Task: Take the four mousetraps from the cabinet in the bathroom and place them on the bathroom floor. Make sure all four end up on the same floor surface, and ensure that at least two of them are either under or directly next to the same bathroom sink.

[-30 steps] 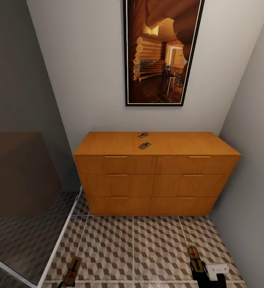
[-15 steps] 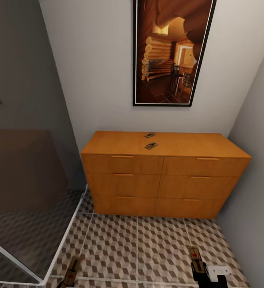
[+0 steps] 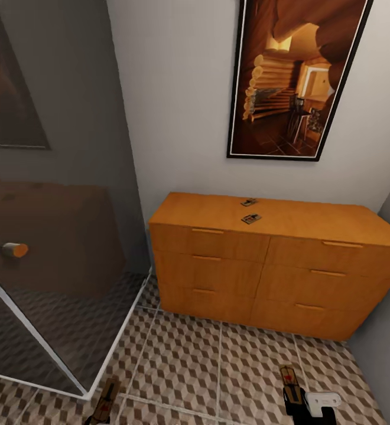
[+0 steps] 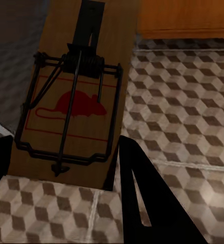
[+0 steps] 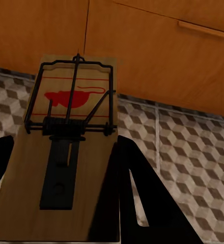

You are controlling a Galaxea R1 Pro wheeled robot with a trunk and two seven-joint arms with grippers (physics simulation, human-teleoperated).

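Ahead, the orange-brown wooden cabinet (image 3: 278,265) bears two small brown mousetraps (image 3: 250,219) on top; each gripper, left (image 4: 61,168) and right (image 5: 61,193), is clamped on another trap, boards lengthwise along the fingers, over the cube-patterned floor (image 3: 218,366).

**Two traps on the cabinet**

The orange-brown cabinet (image 3: 266,268) stands on the bathroom floor (image 3: 218,366), against the wall. Two small mousetraps (image 3: 251,219) lie on its flat top, near the middle. One (image 3: 248,202) lies just behind the other. The floor has a brown and white cube pattern.
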